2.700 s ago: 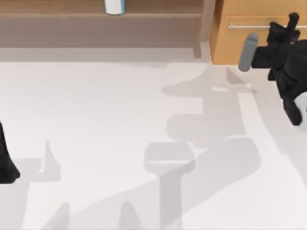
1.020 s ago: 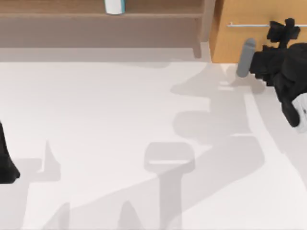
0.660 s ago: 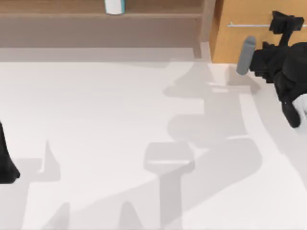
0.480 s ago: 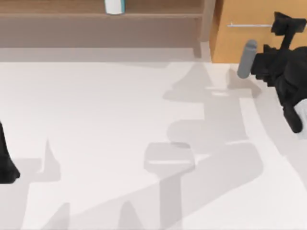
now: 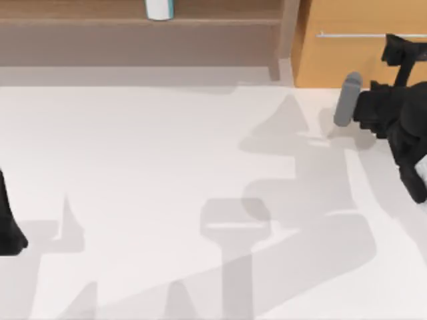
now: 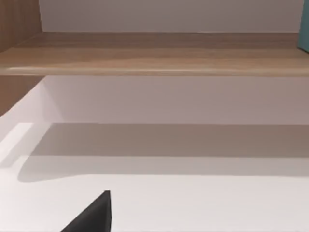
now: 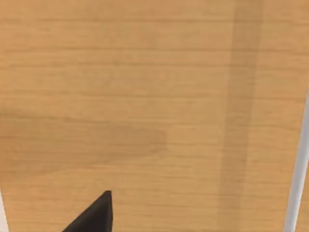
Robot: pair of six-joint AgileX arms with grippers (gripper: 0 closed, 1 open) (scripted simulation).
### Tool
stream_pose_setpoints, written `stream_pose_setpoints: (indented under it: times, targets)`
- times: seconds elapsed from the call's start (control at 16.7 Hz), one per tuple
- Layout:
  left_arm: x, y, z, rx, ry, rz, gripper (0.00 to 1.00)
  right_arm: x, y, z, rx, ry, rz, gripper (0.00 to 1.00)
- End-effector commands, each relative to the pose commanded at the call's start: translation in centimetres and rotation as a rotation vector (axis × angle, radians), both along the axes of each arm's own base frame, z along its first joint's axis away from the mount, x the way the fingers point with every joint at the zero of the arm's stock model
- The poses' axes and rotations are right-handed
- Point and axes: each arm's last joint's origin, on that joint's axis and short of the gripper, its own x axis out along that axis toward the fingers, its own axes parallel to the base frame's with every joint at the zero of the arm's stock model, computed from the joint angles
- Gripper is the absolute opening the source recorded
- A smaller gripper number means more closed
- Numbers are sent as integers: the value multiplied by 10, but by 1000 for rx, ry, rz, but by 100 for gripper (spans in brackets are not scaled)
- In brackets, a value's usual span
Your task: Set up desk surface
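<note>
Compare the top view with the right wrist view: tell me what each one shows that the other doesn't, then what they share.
Top view alone: the white desk surface, the brown shelf with a white-and-teal container on it, the left arm at the left edge, and the right arm at the right, in front of the drawer.

Right wrist view alone: a close look at the drawer front's wood grain, with a dark fingertip low in the picture.

Both: the orange-tan drawer and its silver handle.
</note>
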Motion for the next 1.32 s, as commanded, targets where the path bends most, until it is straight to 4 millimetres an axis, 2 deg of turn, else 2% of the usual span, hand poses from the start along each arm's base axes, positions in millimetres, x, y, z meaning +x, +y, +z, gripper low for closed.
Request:
stream_pose_setpoints:
  times: [0.18,0.24,0.36,0.48,0.66,0.9,1.08,1.32]
  targets:
    - [0,0,0,0,0,0,100,1,-1,0,0,1,-3,100]
    - [0,0,0,0,0,0,100,1,3,1,10,-5,1,100]
    - [0,0,0,0,0,0,100,0,23,6,61,-14,24,100]
    - [0,0,0,0,0,0,100,-5,57,8,142,-8,60,100]
    - [0,0,0,0,0,0,100,-17,119,11,298,26,103,100]
    - [0,0,0,0,0,0,100,-24,198,21,550,67,93,100]
    - [0,0,0,0,0,0,100,-19,246,38,769,65,49,100]
    - [0,0,0,0,0,0,100,-2,295,70,1070,31,-9,100]
